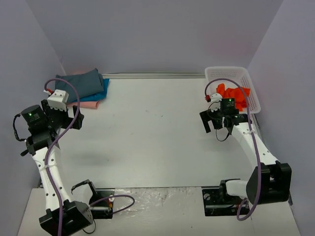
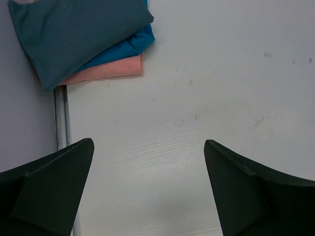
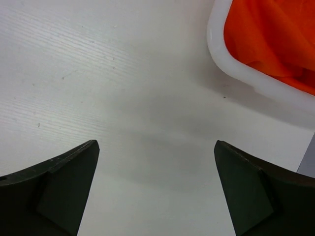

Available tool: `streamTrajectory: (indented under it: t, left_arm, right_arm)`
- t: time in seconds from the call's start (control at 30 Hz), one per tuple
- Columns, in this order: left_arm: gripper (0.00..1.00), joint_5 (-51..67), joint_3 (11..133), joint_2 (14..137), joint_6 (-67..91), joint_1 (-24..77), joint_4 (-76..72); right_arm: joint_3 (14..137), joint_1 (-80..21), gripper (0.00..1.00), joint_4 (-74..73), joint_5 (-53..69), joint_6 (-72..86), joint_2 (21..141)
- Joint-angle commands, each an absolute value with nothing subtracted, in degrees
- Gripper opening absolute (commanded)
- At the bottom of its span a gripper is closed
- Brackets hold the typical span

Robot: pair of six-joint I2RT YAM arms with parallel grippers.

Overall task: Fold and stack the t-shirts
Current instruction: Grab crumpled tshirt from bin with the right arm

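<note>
Orange shirt [image 1: 235, 94] crumpled inside the white basket [image 1: 229, 72], piled toward its near end. Basket at the far right corner of the worktop [image 1: 147, 142], close against the right wall.

Other three shirts folded in a stack at the far left corner. Grey-teal shirt [image 2: 74, 34] on top, blue shirt [image 2: 132, 43] under it, pink shirt [image 2: 110, 71] at the bottom. Edges of the lower two peeking out on the side toward the worktop's middle. Stack lying beside the left wall, next to a metal rail [image 2: 61, 118] along the worktop's edge.

Right tool [image 3: 156, 144] just beside the basket's near left corner, over bare worktop, not touching the rim. Fingers spread wide, nothing between them.

Left tool [image 2: 148, 143] on the near side of the stack, apart from it, likewise spread wide and empty, bare worktop below.

Wide bare stretch of worktop between the two arms. Loose cables looping along both arms, clear of the shirts.
</note>
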State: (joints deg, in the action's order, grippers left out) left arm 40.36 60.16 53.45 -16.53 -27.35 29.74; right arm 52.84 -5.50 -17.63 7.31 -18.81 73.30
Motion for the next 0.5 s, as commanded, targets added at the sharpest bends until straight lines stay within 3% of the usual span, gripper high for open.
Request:
streamTrajectory:
  t: [0.0,0.1,0.3,0.47]
  left_arm:
    - [0.94,37.71,62.57,52.64,-12.04,-27.25,25.67]
    - [0.94,37.36,64.16,53.70,-12.66,-27.25,24.70]
    - [0.94,39.20,70.04,58.35,-9.76,-27.16,24.26]
    - [0.94,41.22,68.38,57.48,-7.47,-27.16,19.95]
  right_arm:
    - [56.34,-5.98,1.00,-17.75,10.08,-15.64,66.73]
    - [55.02,-6.24,1.00,-18.28,20.74,-20.56,65.29]
    - [69.51,-2.91,1.00,-17.33,6.44,-24.70,77.06]
    - [82.14,3.68,0.99,-14.77,2.73,-23.47,88.92]
